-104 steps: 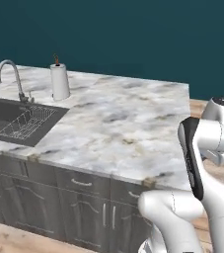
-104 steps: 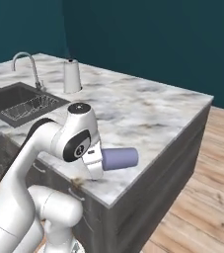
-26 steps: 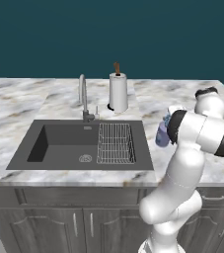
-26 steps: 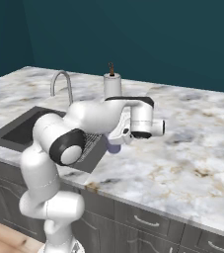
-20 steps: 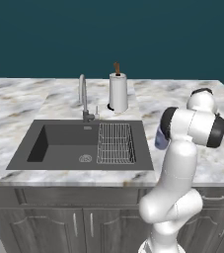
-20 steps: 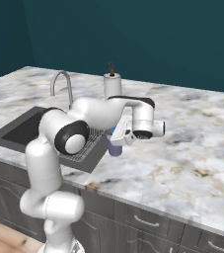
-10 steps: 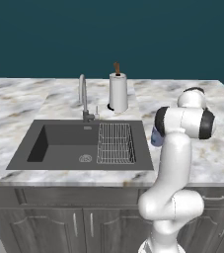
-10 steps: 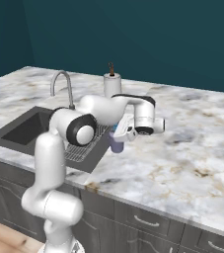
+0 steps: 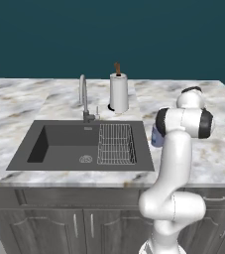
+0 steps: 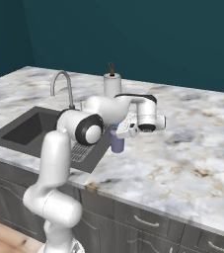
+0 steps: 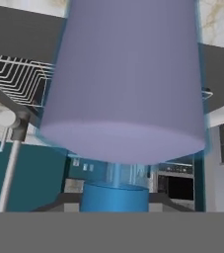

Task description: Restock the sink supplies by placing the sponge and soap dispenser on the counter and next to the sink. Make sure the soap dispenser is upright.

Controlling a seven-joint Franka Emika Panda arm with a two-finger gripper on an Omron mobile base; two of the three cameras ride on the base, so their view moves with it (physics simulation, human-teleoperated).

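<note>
Left base view: arm is beside sink [image 9: 84, 141]; soap dispenser [image 9: 157, 137] now low at basin's right rim, on or just above counter [image 9: 213, 158], mostly hidden behind arm. I read this as placement step, nearly done.

Right base view: gripper [image 10: 122, 132] pinching dispenser [image 10: 117, 142], bottle upright, base at or near marble beside sink [image 10: 19, 129]. Contact unclear.

Hand view: lavender body [image 11: 126, 74] close up, blue pump [image 11: 114, 196] below. Sponge still to place.
</note>
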